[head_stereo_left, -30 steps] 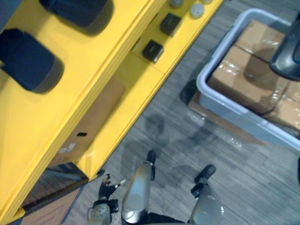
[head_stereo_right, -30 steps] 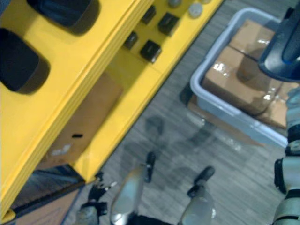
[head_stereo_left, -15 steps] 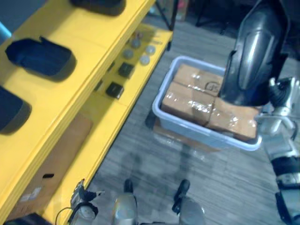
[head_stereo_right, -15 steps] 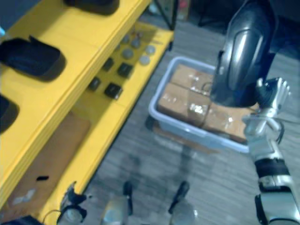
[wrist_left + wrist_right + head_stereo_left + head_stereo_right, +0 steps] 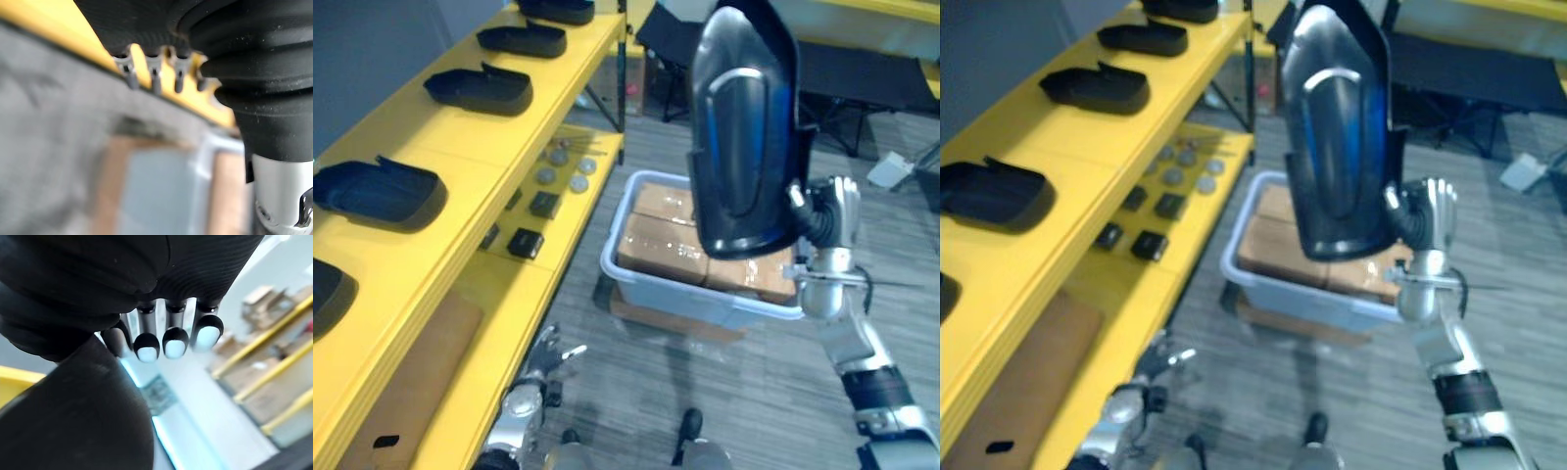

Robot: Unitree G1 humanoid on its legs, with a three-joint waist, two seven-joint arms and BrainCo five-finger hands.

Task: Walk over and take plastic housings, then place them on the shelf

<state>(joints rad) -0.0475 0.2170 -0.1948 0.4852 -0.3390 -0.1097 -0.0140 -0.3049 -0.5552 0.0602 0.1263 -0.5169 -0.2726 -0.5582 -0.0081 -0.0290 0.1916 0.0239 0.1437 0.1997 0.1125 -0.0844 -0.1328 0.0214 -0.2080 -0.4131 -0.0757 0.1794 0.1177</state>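
Gripping the tall black plastic housing (image 5: 744, 127) by its bottom edge at 1 o'clock in the curled right hand (image 5: 827, 220), with the left hand (image 5: 545, 354) slack at 7 o'clock; top-heavy, so could lever loose or clip the yellow shelf (image 5: 421, 137) at 9 o'clock.

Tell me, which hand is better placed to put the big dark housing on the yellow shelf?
The right hand: it grips the dark plastic housing, raised upright beside the yellow shelf. The left hand hangs low and open, holding nothing.
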